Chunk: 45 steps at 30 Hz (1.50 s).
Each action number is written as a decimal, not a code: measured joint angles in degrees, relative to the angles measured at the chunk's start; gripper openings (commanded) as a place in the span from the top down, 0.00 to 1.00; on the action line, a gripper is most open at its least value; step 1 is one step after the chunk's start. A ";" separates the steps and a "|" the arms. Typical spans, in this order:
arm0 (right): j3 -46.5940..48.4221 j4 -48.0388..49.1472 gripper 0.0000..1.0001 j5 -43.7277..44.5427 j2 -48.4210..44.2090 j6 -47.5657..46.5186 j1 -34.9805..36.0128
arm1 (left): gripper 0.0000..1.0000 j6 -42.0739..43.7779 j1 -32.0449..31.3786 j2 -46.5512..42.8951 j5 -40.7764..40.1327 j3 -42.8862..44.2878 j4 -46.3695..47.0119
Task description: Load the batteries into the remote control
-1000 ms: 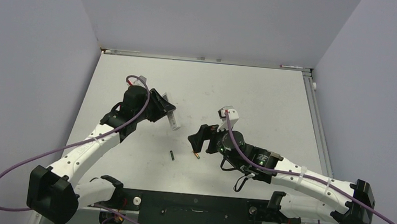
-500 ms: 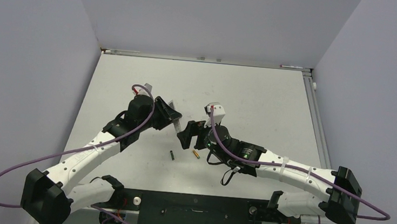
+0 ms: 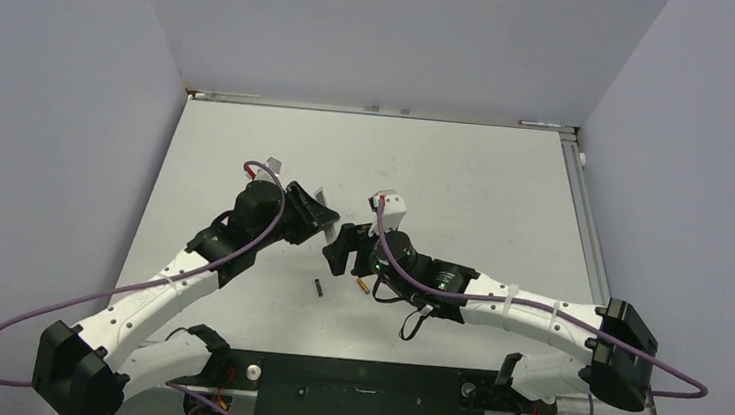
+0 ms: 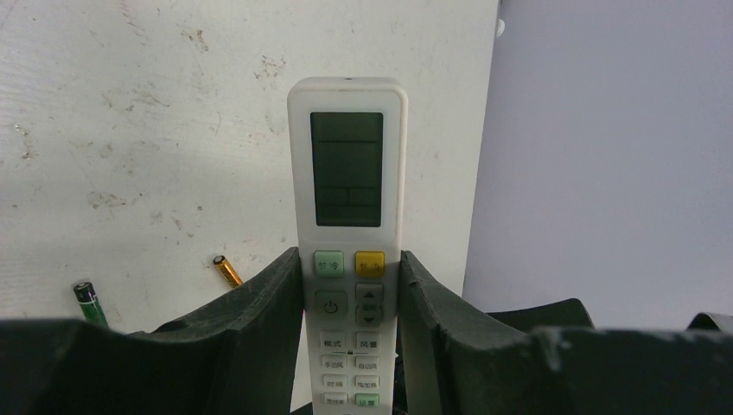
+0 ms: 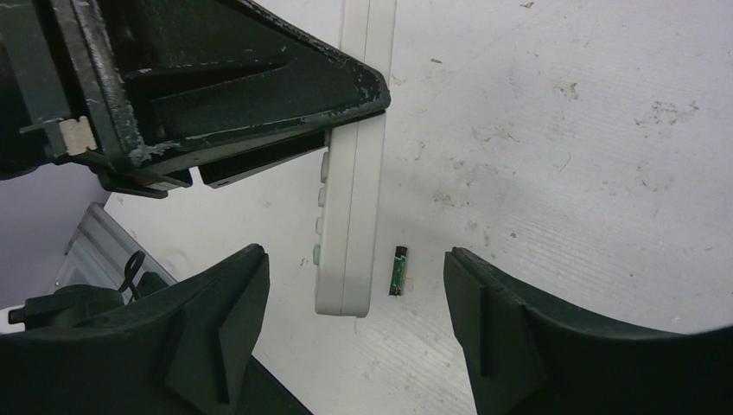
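Above table (image 4: pixel 130 104) centre: left gripper (image 4: pixel 350 259) clamped on remote control (image 4: pixel 347 164). Right gripper (image 5: pixel 353 255) jaws wide apart, empty, near remote's free end. Black battery (image 5: pixel 398 270), gold battery (image 4: pixel 227 271) lying loose on table.

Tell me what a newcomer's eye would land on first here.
The white remote control stands out first, clamped around its middle in the left arm's jaws near mid-table, with its screen end sticking out. The right arm's jaws stand open close beside it. Two loose batteries lie on the table nearby: a black-and-green battery and a copper-gold battery.
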 measured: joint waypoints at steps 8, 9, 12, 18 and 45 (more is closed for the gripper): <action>0.35 0.09 0.62 -0.11 0.87 0.48 0.00 | 1.00 -1.14 -1.14 -1.44 0.07 -0.39 0.09; 0.35 0.09 0.72 -0.17 0.87 0.61 0.00 | 1.00 -1.25 -1.31 -1.57 0.07 -0.55 0.09; 0.39 0.39 0.91 -0.76 0.90 1.01 0.00 | 1.00 -1.88 -1.66 -1.68 0.11 -0.94 0.26; 0.52 0.39 0.92 -0.90 0.90 1.88 0.00 | 0.92 -2.12 -1.64 -2.14 -0.17 -1.16 0.79; 0.46 -15.39 0.92 0.79 -8.66 -14.51 1.16 | 0.18 2.82 0.61 -2.82 16.13 0.31 0.70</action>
